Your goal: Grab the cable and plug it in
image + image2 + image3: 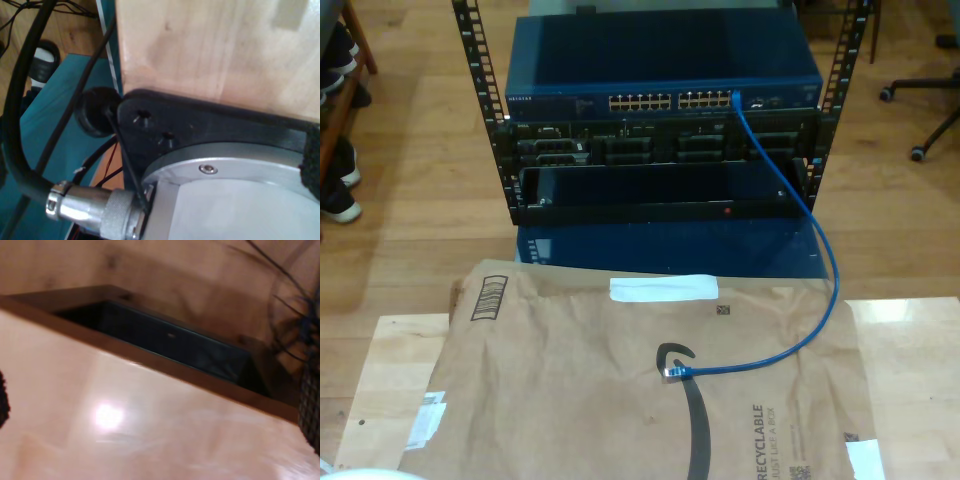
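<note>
Although both wrist views look along my grippers, neither shows the jaws, so I cannot tell whether my first gripper or my second gripper is spread or pressed together, nor what either touches. The first wrist view shows a pale, smooth wooden tabletop [210,50], a black mounting plate [200,125] under a brushed metal base [235,185], and a thick black hose [20,125] ending in a knurled silver connector [95,207]. The second wrist view shows glossy pale wood [125,425] with a bright glare spot, and a dark blue box [165,340] past its edge.

In the exterior view, the cable [820,270] is thin, bright blue and round. Its far end is plugged into a port at the right of the blue switch [660,60] in the black metal rack [660,190]. From there it runs down toward the near side, bends left, and lies on flat, creased brown paper [570,400]. Its loose end, a small clear plug [672,372], points left near the middle of the paper.
</note>
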Controlling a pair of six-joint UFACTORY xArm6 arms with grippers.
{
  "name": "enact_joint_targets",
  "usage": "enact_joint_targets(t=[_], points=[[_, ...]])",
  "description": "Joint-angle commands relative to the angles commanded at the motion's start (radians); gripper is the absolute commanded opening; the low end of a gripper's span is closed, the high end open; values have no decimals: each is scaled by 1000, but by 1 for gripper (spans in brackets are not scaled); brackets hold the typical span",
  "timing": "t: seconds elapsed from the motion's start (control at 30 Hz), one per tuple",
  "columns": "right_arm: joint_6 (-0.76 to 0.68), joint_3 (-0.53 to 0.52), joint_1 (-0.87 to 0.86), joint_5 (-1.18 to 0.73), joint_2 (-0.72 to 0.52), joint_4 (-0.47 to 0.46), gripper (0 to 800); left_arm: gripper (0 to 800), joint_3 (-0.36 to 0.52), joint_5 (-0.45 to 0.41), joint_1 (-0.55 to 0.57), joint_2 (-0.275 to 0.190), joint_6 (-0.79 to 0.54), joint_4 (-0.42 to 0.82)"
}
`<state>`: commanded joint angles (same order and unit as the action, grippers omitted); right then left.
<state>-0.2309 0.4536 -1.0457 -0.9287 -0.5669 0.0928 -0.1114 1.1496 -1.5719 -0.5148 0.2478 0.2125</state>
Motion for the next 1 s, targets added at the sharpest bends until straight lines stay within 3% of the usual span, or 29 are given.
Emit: enact_joint_targets(t=[0.17,0.3,0.43,0.67,1.0], points=[[38,11,-43,-78,-51,-17,793,799,0,0,0,0,0,0],[129,0,-170,-242,-86,-117,793,799,0,0,0,0,0,0],[144,-34,-216,-353,-89,-126,793,799,0,0,0,0,0,0],[144,-153,-288,-338,-84,-124,791,799,0,0,0,0,0,0],[143,-370,-342,-57,-81,-121,789,799,0,0,0,0,0,0]])
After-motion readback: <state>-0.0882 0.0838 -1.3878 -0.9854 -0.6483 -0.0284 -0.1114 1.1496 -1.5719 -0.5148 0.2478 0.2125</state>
